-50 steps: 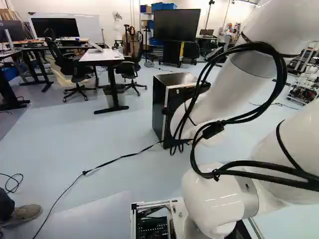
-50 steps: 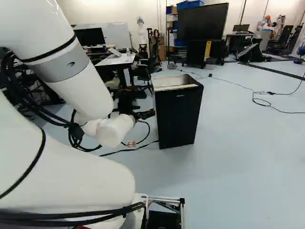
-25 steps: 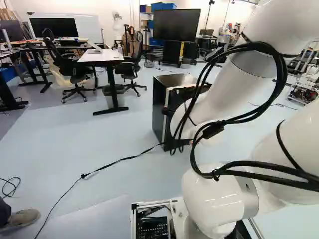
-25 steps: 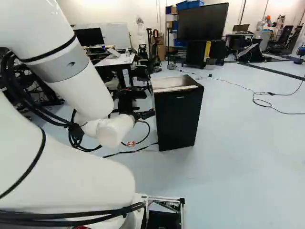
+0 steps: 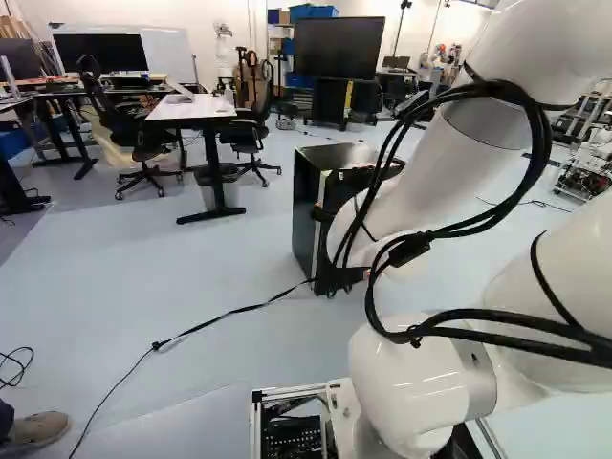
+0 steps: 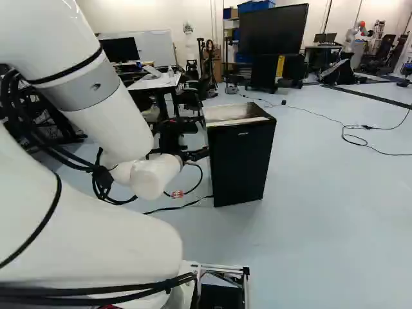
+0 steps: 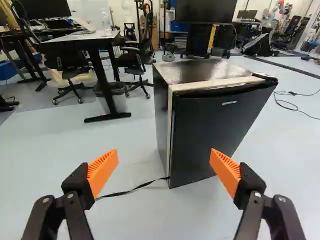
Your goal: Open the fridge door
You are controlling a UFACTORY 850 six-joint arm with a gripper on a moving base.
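Here's the black gripper (image 6: 198, 154), fingers wide apart, orange pads (image 7: 102, 172) facing each other, and the mini fridge (image 7: 162, 107) stands just ahead, its dark door (image 7: 215, 132) turned toward the gripper. A black cord (image 7: 131, 190) trails over the floor (image 7: 50, 155) from the fridge's foot, while in the left base view a desk (image 5: 191, 107) stands left of the fridge and a large screen (image 5: 338, 48) beyond it.

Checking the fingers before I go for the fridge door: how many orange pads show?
2: one pad on one finger of the open gripper, its twin on the other, the fridge ahead.
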